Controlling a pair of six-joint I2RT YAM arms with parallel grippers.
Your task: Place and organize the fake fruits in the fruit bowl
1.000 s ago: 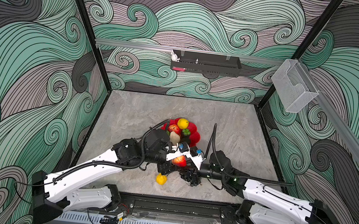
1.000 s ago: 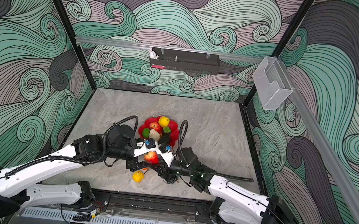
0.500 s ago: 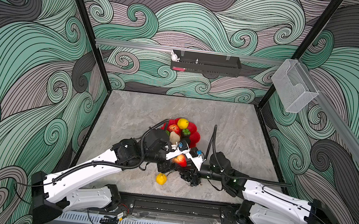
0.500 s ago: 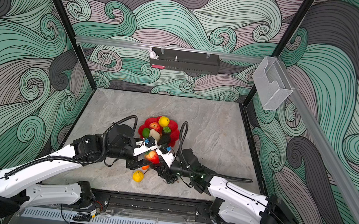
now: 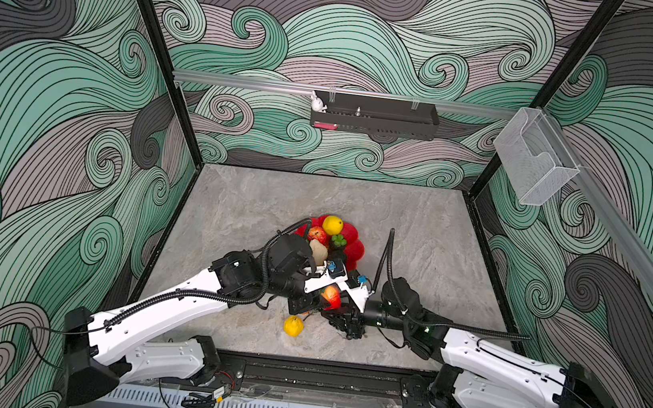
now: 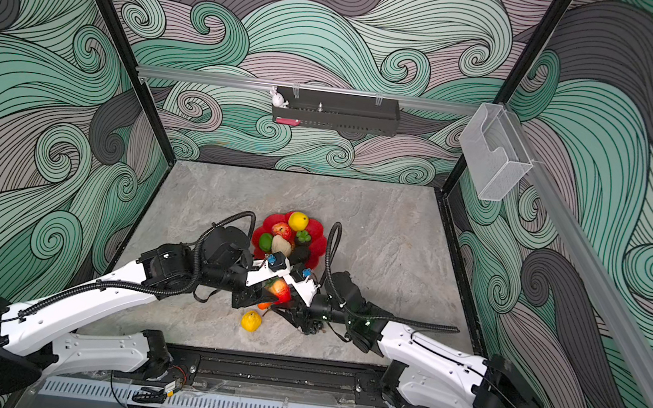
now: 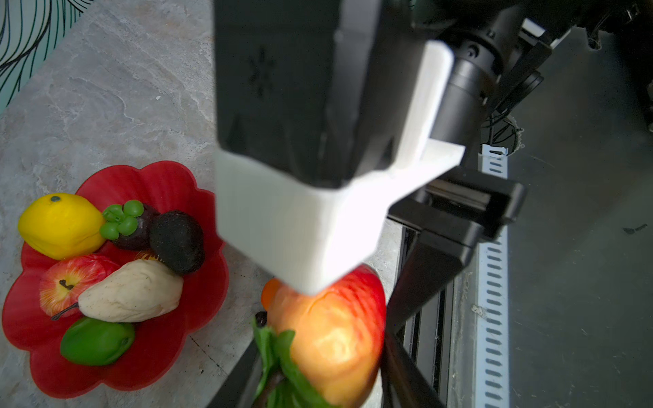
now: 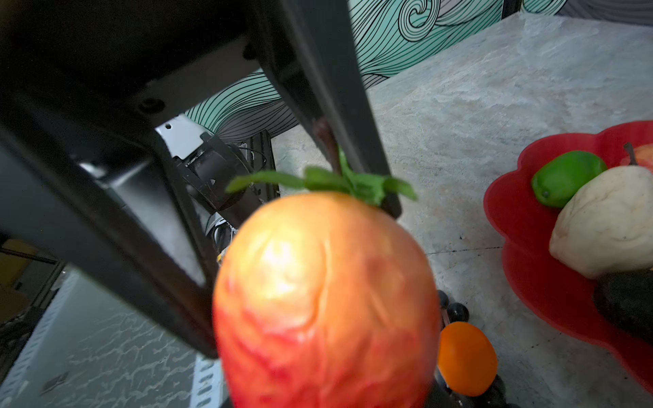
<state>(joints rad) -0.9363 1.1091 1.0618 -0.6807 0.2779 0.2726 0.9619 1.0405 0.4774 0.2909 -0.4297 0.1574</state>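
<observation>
Red-orange peach [image 7: 328, 332]: L wrist cam shows L tool [image 7: 318, 356] clamping it, top views don't; R tool [image 5: 338, 302] unclear.

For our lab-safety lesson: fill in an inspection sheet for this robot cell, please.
Surface: grey stone-look table, no spills seen.
Job's things: fruit bowl holds six fruits, lemon included; red-orange fruit off the table between the grippers; yellow fruit, small orange, grapes on the table.
Clutter: nothing seen.
Grippers: left gripper and right gripper both at the red-orange fruit; which grips, cannot tell.
Cables: left arm's hose and right arm's hose arch free.
Surroundings: wave-pattern walls; black tray and clear box mounted high.
</observation>
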